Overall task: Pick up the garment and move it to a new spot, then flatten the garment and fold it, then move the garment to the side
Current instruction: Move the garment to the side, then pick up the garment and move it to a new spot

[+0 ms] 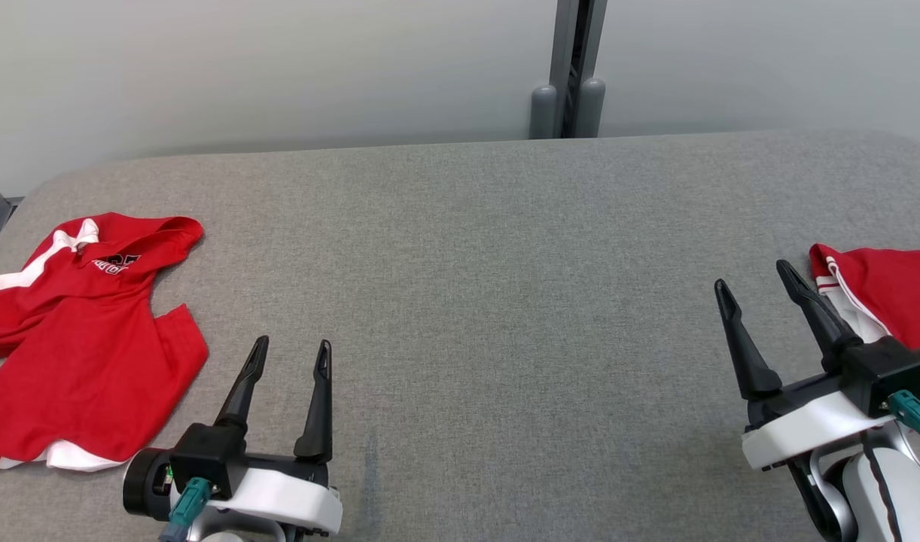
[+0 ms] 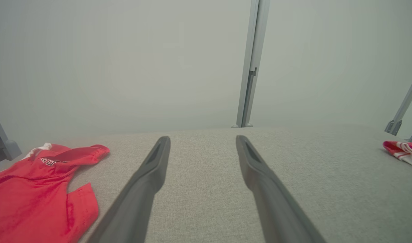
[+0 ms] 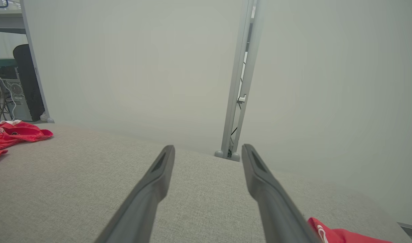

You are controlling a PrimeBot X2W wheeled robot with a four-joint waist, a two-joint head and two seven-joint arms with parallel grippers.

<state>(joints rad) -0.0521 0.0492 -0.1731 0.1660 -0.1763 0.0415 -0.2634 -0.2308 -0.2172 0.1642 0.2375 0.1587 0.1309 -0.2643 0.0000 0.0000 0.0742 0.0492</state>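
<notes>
a pale blank wall (image 1: 279, 68) with a grey post (image 1: 569, 68) backs a grey cloth-covered tabletop (image 1: 490, 286). the crumpled red garment (image 1: 83, 354) lies by the tabletop's left edge, reaching from the front part nearly to the far edge. its long axis runs front to back, roughly along that left edge. the white-trimmed hem is toward the front edge, and the printed collar end points to the far edge, leaning a little inward. the left gripper (image 1: 293, 345) is at the front edge just beside the hem's inner corner, fingers spread wide, holding nothing, aimed at the far edge. so the cloth lies to its left, roughly parallel to its fingers. the right gripper (image 1: 753, 275) is equally wide and empty, well apart at the right edge beside a second red garment (image 1: 889, 301). the left arm is plainly nearer; i judge the pickup needs a sideways reach leftward.
</notes>
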